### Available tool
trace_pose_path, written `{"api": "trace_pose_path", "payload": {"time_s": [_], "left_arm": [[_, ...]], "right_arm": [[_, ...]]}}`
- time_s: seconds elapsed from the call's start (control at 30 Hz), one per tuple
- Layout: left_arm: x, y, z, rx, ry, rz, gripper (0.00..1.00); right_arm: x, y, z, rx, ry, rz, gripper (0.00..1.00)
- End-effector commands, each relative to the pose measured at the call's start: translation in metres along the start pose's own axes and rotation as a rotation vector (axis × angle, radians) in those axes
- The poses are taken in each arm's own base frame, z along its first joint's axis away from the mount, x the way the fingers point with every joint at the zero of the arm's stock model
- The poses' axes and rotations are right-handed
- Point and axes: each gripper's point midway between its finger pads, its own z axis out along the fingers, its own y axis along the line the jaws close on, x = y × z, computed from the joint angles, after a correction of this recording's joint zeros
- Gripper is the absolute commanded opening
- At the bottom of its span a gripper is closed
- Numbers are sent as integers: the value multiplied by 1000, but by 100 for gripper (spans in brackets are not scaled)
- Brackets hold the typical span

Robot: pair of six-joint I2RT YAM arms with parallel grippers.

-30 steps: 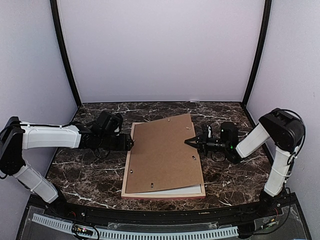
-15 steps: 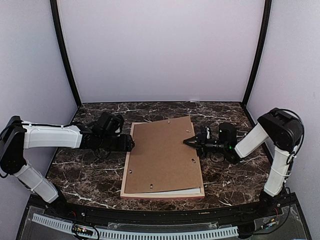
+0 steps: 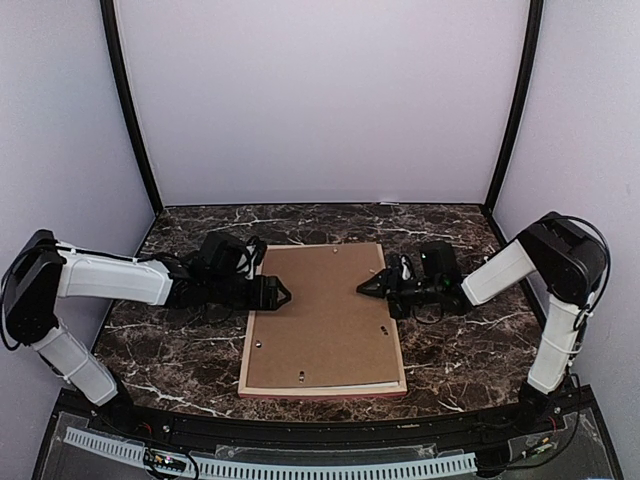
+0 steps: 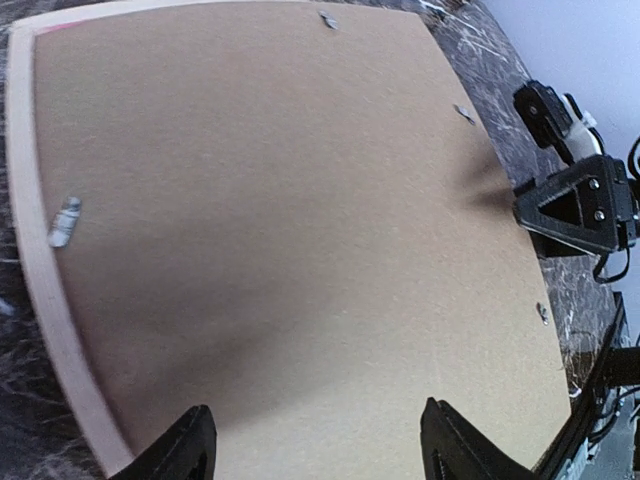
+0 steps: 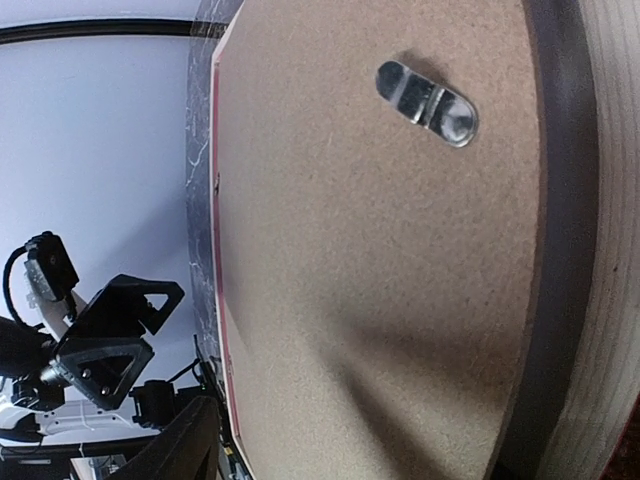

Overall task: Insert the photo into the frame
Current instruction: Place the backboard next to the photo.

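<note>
The frame point(image 3: 322, 391) lies face down on the marble table, pale wood up, with a pink-red edge along the bottom. A brown backing panel point(image 3: 320, 320) lies slightly skewed on it and hides the photo. My left gripper point(image 3: 281, 293) hovers open over the panel's left side, nothing between its fingertips point(image 4: 195, 430). My right gripper point(image 3: 366, 287) stands open at the panel's right side, empty. In the left wrist view the panel point(image 4: 280, 220) fills the picture, with the frame's rail point(image 4: 40, 290) at left. The right wrist view shows the panel point(image 5: 380, 250) and the frame's wood point(image 5: 612, 250).
Small metal turn clips point(image 5: 427, 103) sit on the frame's back near the panel's edges; another clip point(image 4: 63, 221) lies by the left rail. Dark marble tabletop point(image 3: 170, 350) surrounds the frame. Pale walls and black posts point(image 3: 128, 110) enclose the back and sides.
The backing panel, skewed and raised at its right edge before, now lies lower and straighter, but not yet seated in the frame. My right gripper has opened and let go of it. My left gripper has moved right, over the panel.
</note>
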Motion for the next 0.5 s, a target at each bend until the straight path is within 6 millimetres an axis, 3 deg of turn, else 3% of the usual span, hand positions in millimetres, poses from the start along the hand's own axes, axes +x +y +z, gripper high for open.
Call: {"api": "trace_pose_path", "payload": {"time_s": [0.0,0.2,0.47], "left_arm": [[6,-51,14,175,19,50,73],[20,-77,40,216,72,80,73],[35,-69,57,183,111,63,73]], "right_arm": [[-4,16,0,23,-13,-94,65],[-3,14,1,54,-10,-110,67],[-3,11,0,88,-9,-127,67]]}}
